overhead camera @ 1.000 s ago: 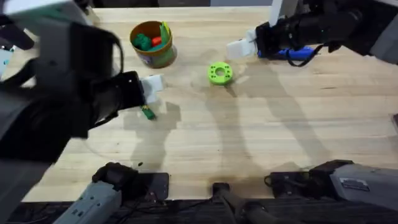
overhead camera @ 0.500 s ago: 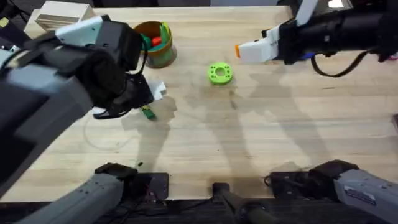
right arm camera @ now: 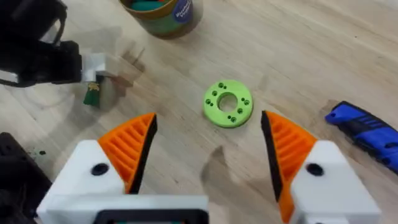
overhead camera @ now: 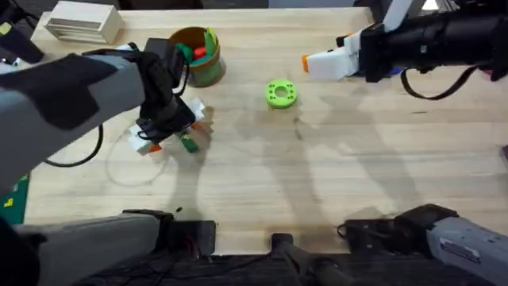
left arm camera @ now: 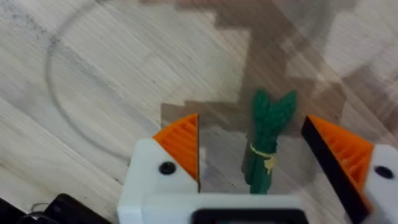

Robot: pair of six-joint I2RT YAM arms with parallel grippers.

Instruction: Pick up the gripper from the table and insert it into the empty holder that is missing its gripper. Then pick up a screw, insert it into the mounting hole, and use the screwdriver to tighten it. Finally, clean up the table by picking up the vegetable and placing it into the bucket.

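The left hand (left arm camera: 255, 155) is down low over the counter (overhead camera: 317, 175). Its two orange fingers (left arm camera: 181, 142) are wide apart, and the green toy vegetable (left arm camera: 264, 146) lies flat between them, touching neither. The bucket (overhead camera: 196, 56) stands on the counter a little beyond this hand. The right hand (right arm camera: 208, 152) hangs high with its fingers apart, holding nothing. A green ring (right arm camera: 227, 103) lies below it, and the blue screwdriver (right arm camera: 364, 127) lies off to one side.
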